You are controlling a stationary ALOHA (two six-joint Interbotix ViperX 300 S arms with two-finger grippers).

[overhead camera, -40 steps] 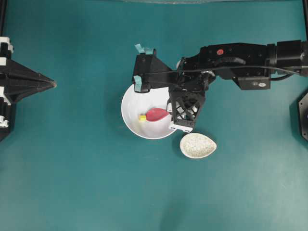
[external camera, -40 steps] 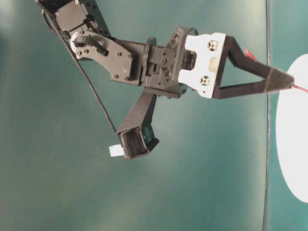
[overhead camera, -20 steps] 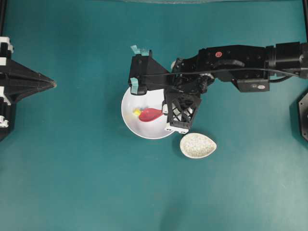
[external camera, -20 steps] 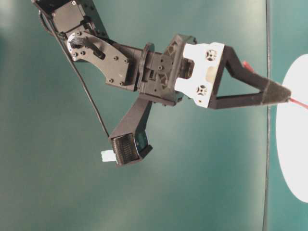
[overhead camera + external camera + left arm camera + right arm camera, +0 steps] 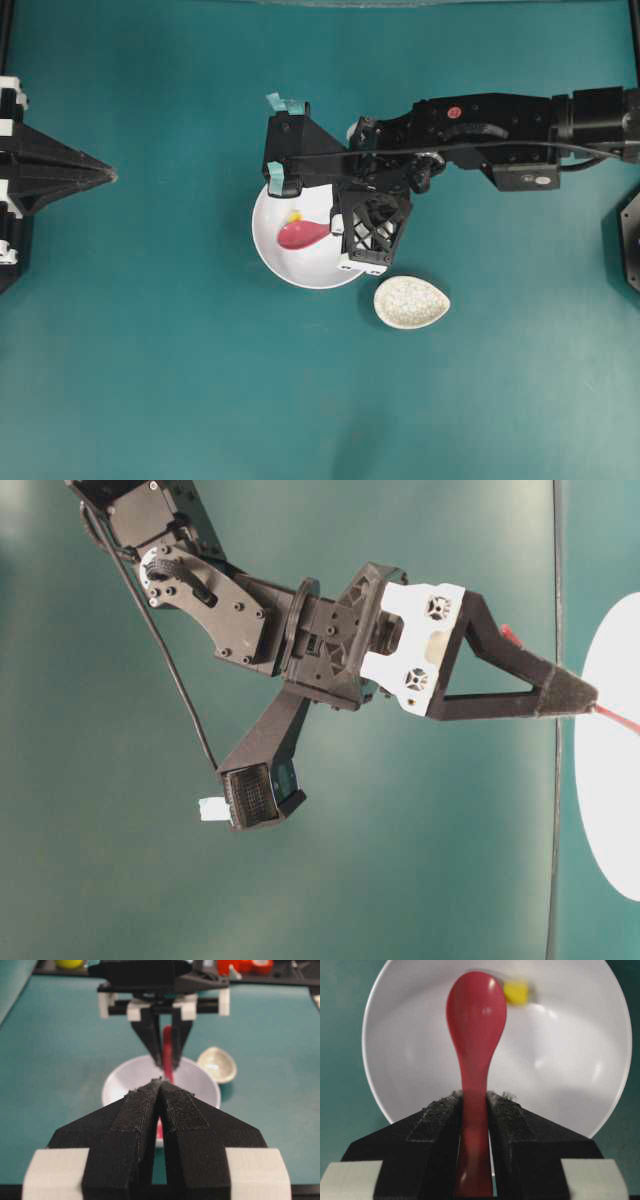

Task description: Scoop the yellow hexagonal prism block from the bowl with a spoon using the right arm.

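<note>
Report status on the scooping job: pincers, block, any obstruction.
Right pincer shut on spoon, scoop inside bowl. Left pincer shut, parked clear of bowl. Yellow block lies beside scoop's edge, not in it. Nothing in the way.

1. I can read no text, number or brand in any view.
2. The red round sticker [image 5: 457, 109] on the right arm [image 5: 500, 125] is too small for me to read.

White bowl [image 5: 285, 272] on teal bench [image 5: 180, 350], holding pink-red spoon [image 5: 300, 234] and yellow block [image 5: 295, 215] just beside its scoop. Right arm [image 5: 480, 130] reaches over bowl. Speckled dish [image 5: 412, 302] just beside bowl.
</note>
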